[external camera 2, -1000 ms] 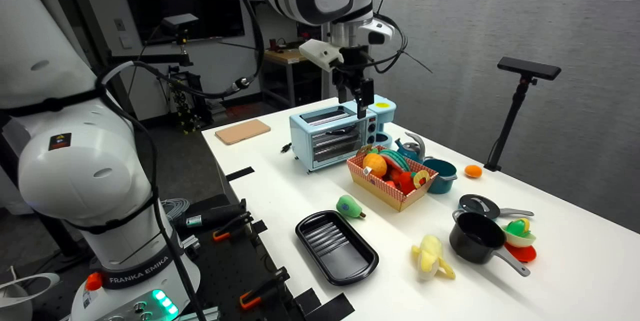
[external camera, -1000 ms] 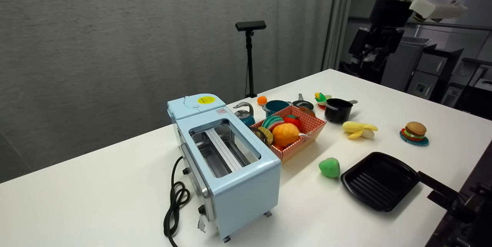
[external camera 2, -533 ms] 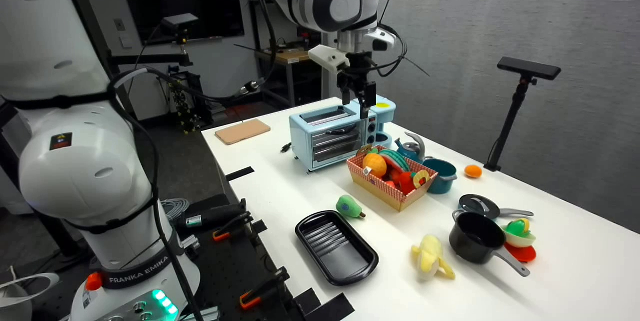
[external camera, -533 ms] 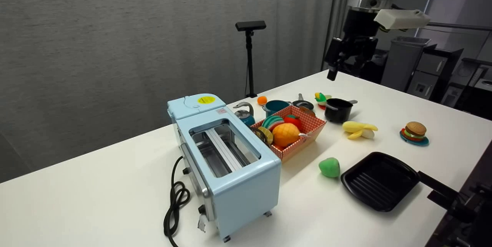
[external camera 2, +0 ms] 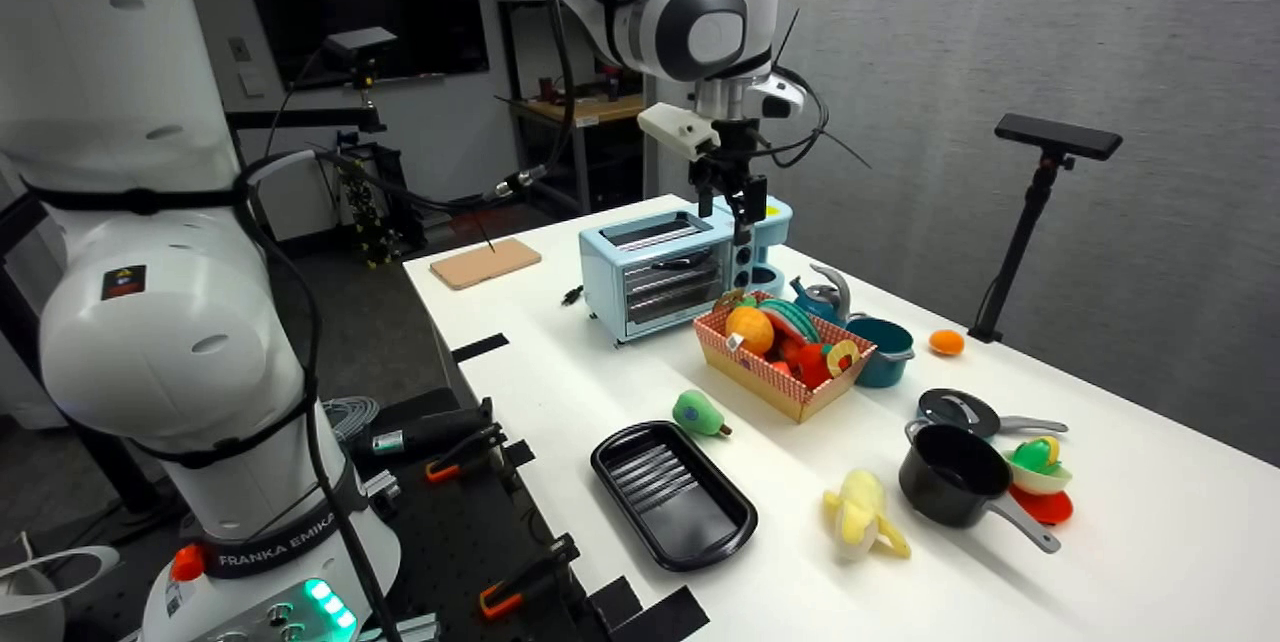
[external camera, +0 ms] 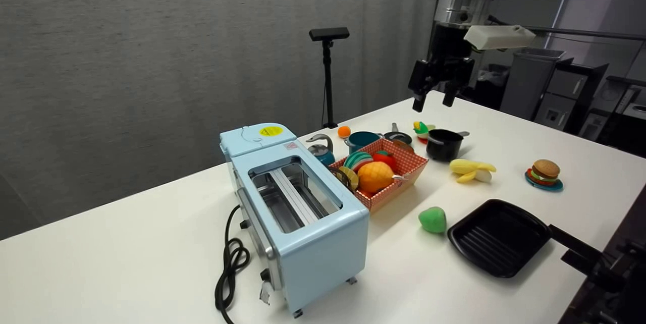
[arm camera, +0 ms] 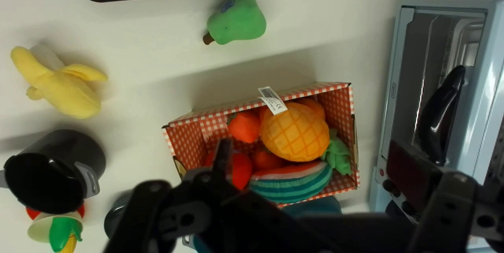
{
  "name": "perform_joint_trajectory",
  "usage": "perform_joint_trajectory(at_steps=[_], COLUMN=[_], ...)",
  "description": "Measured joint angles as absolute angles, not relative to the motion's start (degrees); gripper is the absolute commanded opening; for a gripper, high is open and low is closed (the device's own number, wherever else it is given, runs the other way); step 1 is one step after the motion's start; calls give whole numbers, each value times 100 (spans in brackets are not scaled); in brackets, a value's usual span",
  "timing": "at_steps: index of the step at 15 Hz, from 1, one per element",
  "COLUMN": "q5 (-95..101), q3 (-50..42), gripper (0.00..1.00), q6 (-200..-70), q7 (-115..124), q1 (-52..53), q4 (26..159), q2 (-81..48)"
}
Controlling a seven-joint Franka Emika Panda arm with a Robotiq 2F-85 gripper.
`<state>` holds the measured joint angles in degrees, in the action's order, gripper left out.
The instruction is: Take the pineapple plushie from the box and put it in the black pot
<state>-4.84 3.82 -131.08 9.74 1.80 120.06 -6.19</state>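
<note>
The pineapple plushie lies in the box, its orange body up and its green leaves towards the toaster end. It shows in both exterior views. The box is low, with red-checked walls. The black pot stands upright on the table beyond the banana; its dark inside shows in the wrist view. My gripper is open and empty, high above the table. In the wrist view its fingertips stand wide apart, either side of the plushie's picture position, with the box well below.
The light-blue toaster stands close beside the box. A watermelon slice and red fruits share the box. A teal pot is behind it. A green pear, grill pan and banana lie in front.
The arm has moved sideways and lower, towards the box, and the gripper has turned so that both separated fingers show in an exterior view. The objects on the table have not moved.
</note>
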Motion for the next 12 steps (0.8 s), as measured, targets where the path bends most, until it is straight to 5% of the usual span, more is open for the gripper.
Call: perform_joint_trajectory(at_steps=[12], q5=[-421], q3=[384], gripper=[100], q6=[-13145], q7=[979], q1=[336], q4=[11609], q2=[-886])
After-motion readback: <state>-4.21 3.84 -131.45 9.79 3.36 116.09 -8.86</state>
